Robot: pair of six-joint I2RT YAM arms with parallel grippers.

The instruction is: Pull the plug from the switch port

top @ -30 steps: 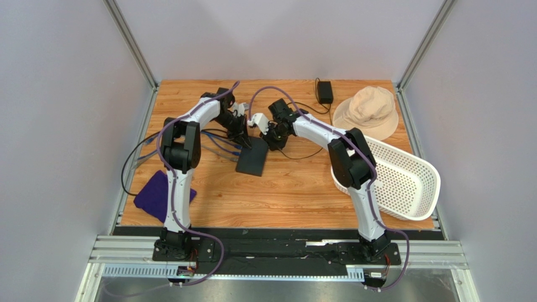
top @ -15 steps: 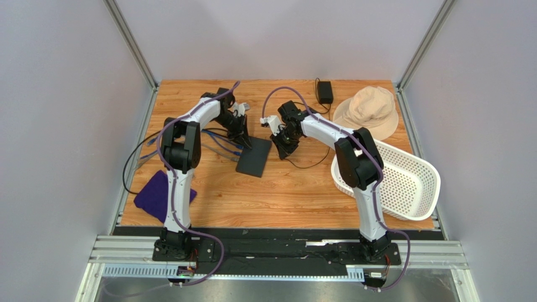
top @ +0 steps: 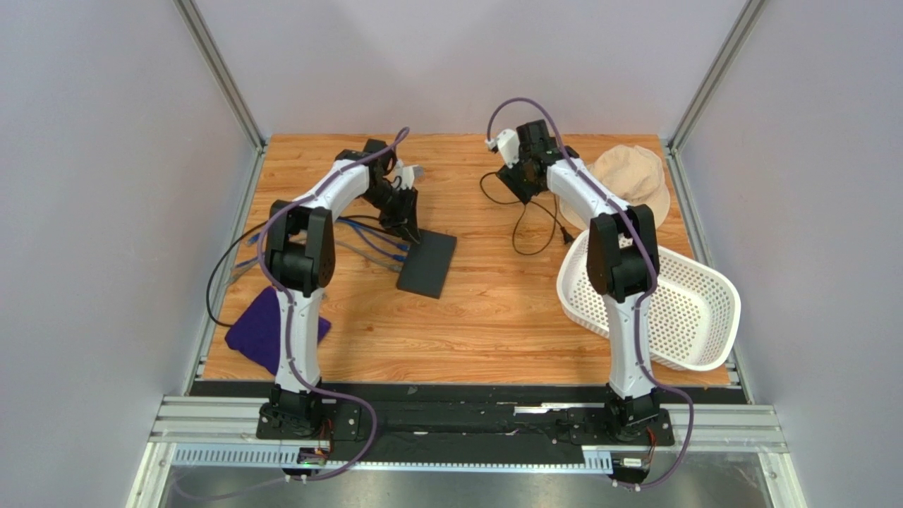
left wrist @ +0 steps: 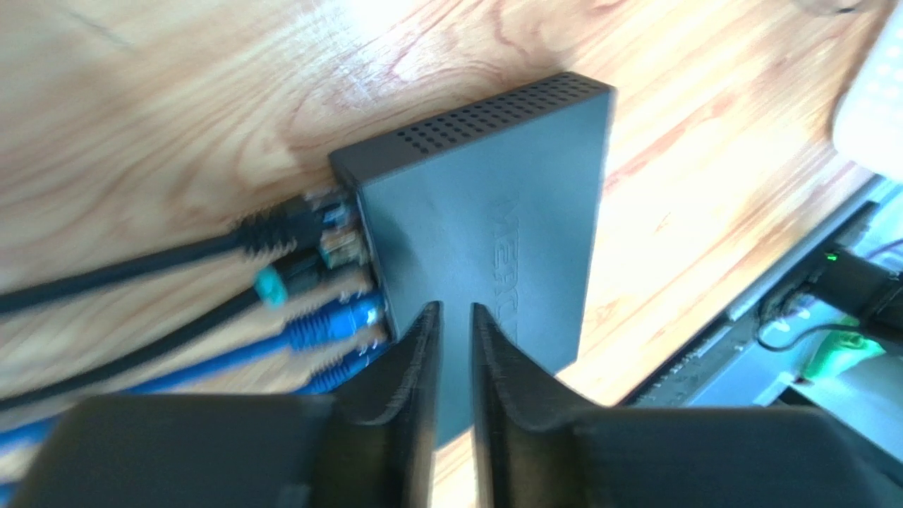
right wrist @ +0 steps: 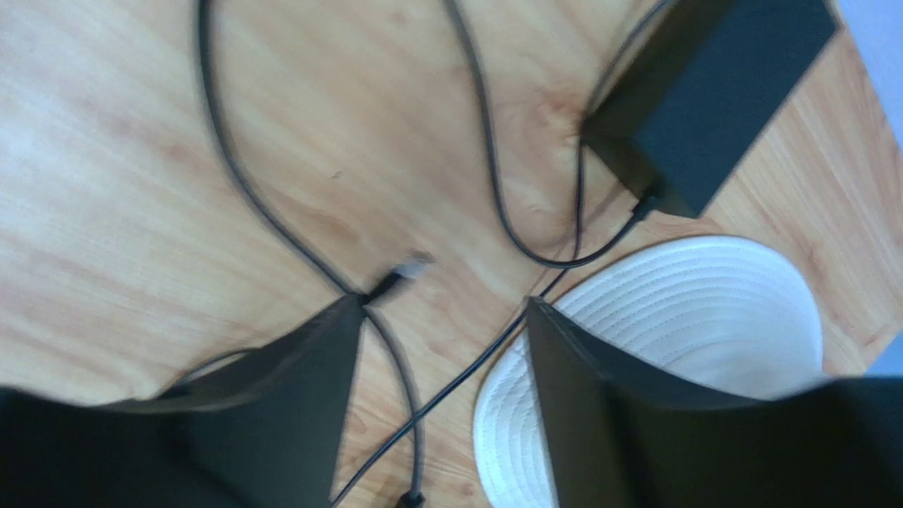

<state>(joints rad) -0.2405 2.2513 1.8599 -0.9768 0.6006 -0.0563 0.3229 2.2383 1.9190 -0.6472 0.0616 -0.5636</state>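
The switch [top: 427, 265] is a flat black box lying on the wooden table. My left gripper [top: 408, 220] hovers over its socket end. In the left wrist view the switch [left wrist: 488, 212] has black and blue cables [left wrist: 318, 323] in its sockets, and my left gripper [left wrist: 454, 318] is narrowly open with nothing between its fingers. My right gripper [top: 516, 175] is at the back of the table, away from the switch. In the right wrist view it [right wrist: 443, 304] stands wide open and holds nothing. The plug [right wrist: 408, 267], silver-tipped on a thin black cable, lies loose on the wood by one fingertip.
A black power adapter [right wrist: 710, 95] and a pale hat [top: 625, 180] lie at the back right. A white perforated basket [top: 678, 307] stands on the right. A purple cloth [top: 254, 323] lies at the front left. Loose black cable [top: 519, 228] loops across the middle.
My right gripper left the switch for the back of the table, taking the black cable with it, then opened and let the plug go. My left gripper opened slightly.
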